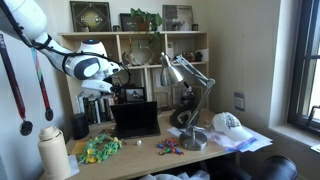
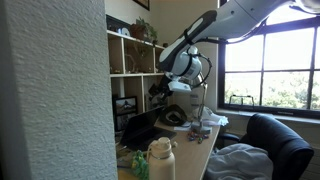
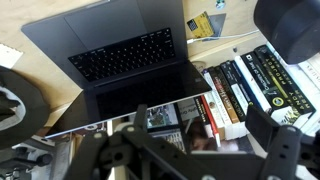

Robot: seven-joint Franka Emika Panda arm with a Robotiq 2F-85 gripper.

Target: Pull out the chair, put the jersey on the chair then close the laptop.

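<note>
The black laptop (image 1: pixel 135 120) stands open on the desk; it shows in both exterior views (image 2: pixel 140 128). In the wrist view its keyboard and dark screen (image 3: pixel 125 60) lie below me. My gripper (image 1: pixel 100 88) (image 2: pixel 176 86) hovers above the laptop's screen edge, near the shelf. Its fingers are spread wide and empty (image 3: pixel 200 135). The black chair (image 2: pixel 278 140) stands close against the desk, with the pale grey-white jersey (image 2: pixel 240 160) lying on its seat. Part of the chair shows at the lower edge of an exterior view (image 1: pixel 278 168).
A desk lamp (image 1: pixel 186 90) stands right of the laptop, with a white cap (image 1: pixel 228 123) beyond it. A pale bottle (image 1: pixel 55 155) and green toys (image 1: pixel 98 148) sit at the desk's front. Books (image 3: pixel 250 85) and framed photos fill the shelf behind the laptop.
</note>
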